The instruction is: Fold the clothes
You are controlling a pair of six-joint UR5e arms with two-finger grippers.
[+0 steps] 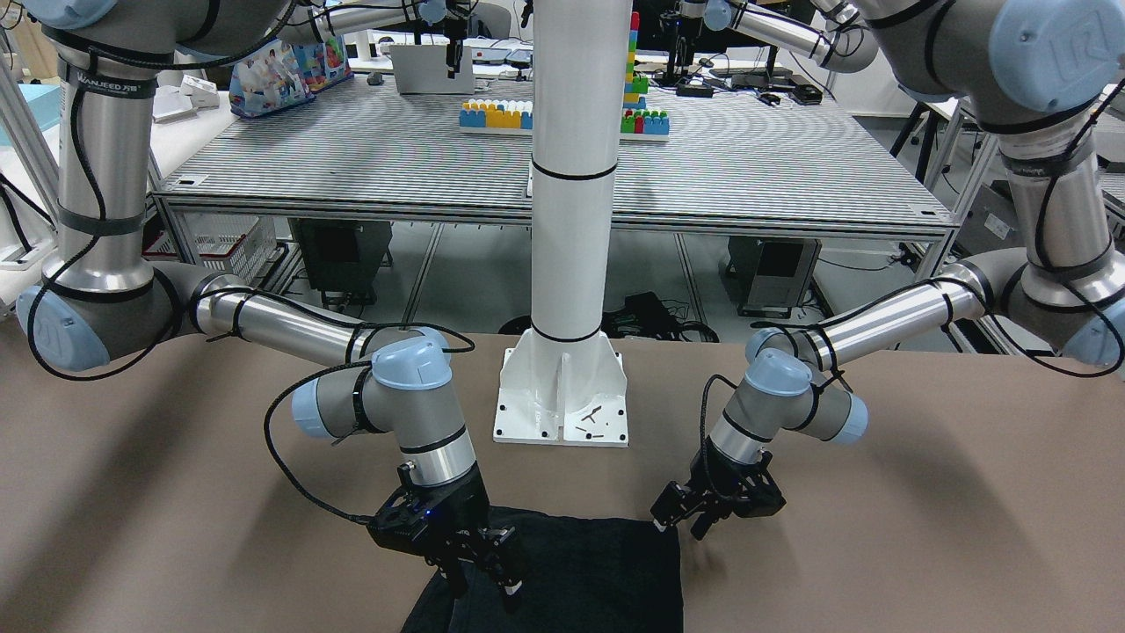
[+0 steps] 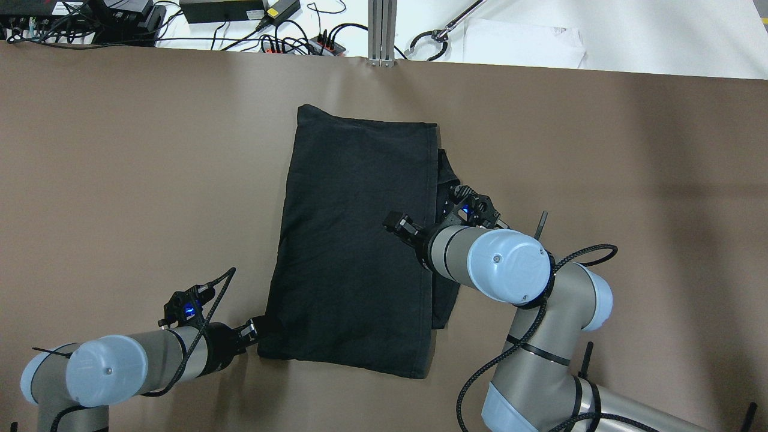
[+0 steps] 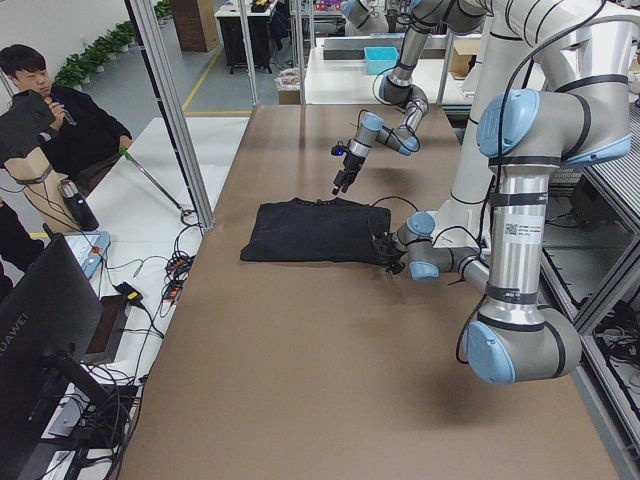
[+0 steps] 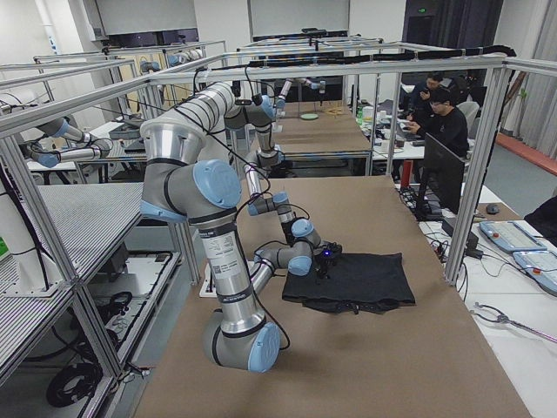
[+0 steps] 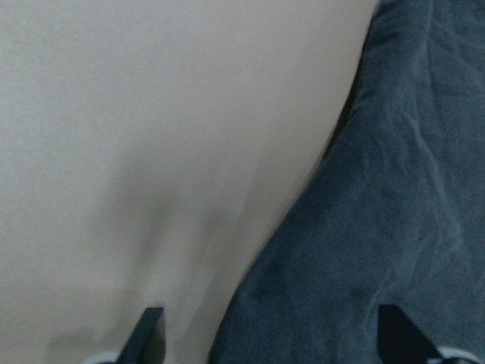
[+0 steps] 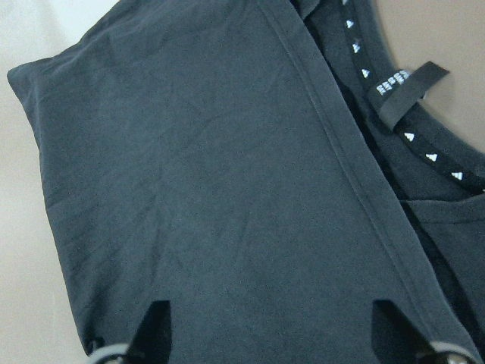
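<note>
My left gripper [image 1: 681, 525] hangs with its fingers apart, straddling a corner of the clothes [image 2: 354, 252]: one tip over bare table [image 2: 120, 180], the other over fabric. My right gripper [image 1: 485, 591], also spread and holding nothing, hovers above the hemmed edge, with the neck label [image 6: 409, 91] just beyond it. I judge one fold done, the garment lying flat; the next fold is not yet gripped.

Clothes [image 2: 354, 252] on table [image 2: 120, 180] — before post [image 1: 571, 220].
</note>
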